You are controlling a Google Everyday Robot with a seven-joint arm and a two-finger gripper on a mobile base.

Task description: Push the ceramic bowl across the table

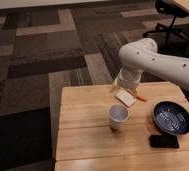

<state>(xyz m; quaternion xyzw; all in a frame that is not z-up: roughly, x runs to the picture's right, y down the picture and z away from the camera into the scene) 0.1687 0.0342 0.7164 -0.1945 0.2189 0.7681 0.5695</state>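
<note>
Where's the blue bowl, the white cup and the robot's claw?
ceramic bowl (pixel 172 118): camera view, its streaked inside.
white cup (pixel 117 121): camera view, its front wall.
claw (pixel 124 91): camera view, its lower end, over the table's (pixel 83 135) far side.

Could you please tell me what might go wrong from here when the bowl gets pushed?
The gripper hangs over the far side of the table, away from the bowl. The cup stands mid-table, so a push that way would likely knock it over. The phone lies just in front of the bowl; a push toward the near edge could shove it off.
</note>
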